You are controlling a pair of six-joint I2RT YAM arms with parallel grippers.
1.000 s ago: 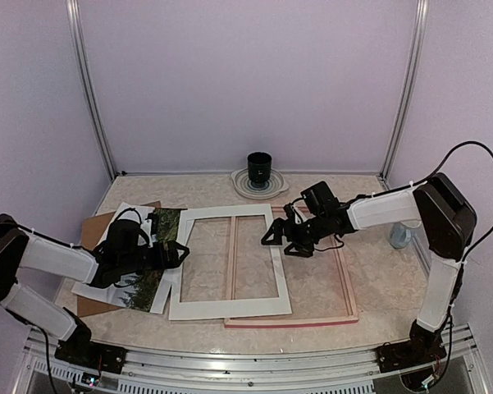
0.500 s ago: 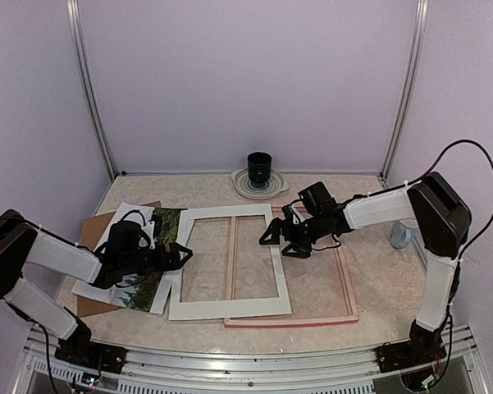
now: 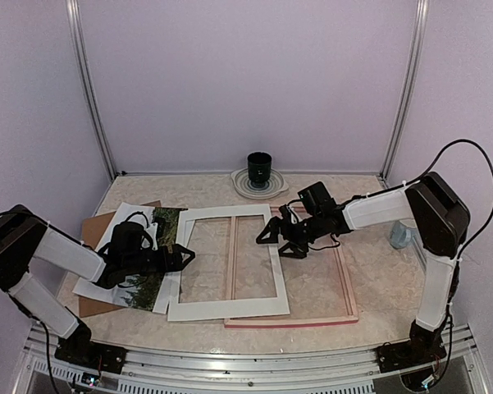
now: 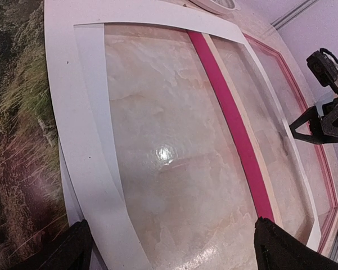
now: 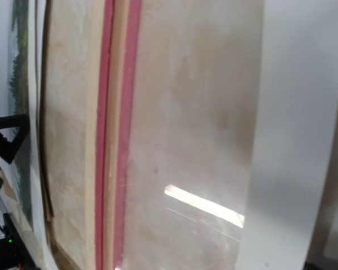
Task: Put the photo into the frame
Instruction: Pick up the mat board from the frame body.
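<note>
The photo (image 3: 143,279), a landscape print with a white margin, lies at the left on the brown backing board (image 3: 90,234). My left gripper (image 3: 184,257) is open, low over the photo's right edge and the left side of the white mat board (image 3: 230,308). In the left wrist view the fingertips (image 4: 73,247) stand wide apart, with the photo (image 4: 17,112), the mat (image 4: 73,124) and the frame's pink rail (image 4: 230,112) below. The frame (image 3: 328,308) lies flat, partly under the mat. My right gripper (image 3: 280,245) is open over the mat's right side.
A black cup (image 3: 259,164) stands on a pale plate (image 3: 258,187) at the back centre. A bluish container (image 3: 400,235) stands behind the right arm by the right wall. The enclosure walls close in both sides.
My right gripper has moved a little left over the mat's right side. My left gripper has edged right toward the mat. The mat has shifted slightly left.
</note>
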